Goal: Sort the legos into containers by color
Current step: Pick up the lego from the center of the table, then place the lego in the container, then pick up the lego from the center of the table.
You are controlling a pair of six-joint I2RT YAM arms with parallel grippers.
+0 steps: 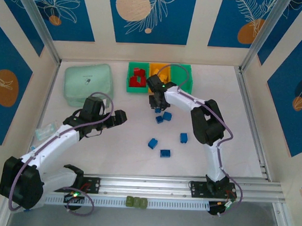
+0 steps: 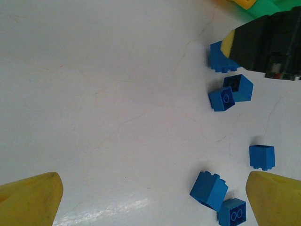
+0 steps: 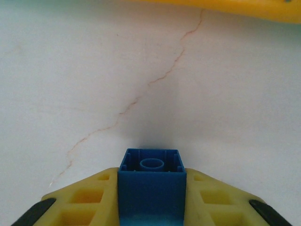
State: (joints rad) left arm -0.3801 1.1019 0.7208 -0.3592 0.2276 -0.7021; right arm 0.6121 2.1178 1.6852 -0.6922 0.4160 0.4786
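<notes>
One blue lego [image 3: 151,193]: clamped between the yellow fingers [image 3: 80,200] of the right gripper [image 3: 151,176], which press on its two side walls. Its hollow underside, with the round tube, is visible to the wrist camera.
Contact with table [image 3: 70,70]: cannot tell whether the held lego rests on it or hangs just above.
Right jaws: clenched on that blue lego.
Loose blue legos [image 1: 167,115]: five on the table. Two touch each other just beside the right gripper on its near side. Three lie apart, closer to the arm bases.
Containers [image 1: 185,88]: row of three at the far edge. Red legos [image 1: 138,77] sit in the left green bin and yellow-orange pieces [image 1: 164,72] in the orange middle one. The right gripper is just in front of the orange bin.
Right arm [image 1: 206,124]: rises from its base to a raised elbow. The forearm reaches left and far, with the wrist pointing down at the table.
Left arm [image 1: 57,138]: stretched from the near-left corner toward the middle, wrist pointing right.
Left gripper [image 2: 150,202]: jaws released and spread wide over the table. Two loose blue legos lie near one fingertip.
Markings: the mint box [image 1: 89,83] has a small dark mark on its lid, too small to read. The wall panels [image 1: 149,15] are blue with white leaf outlines and orange discs.
</notes>
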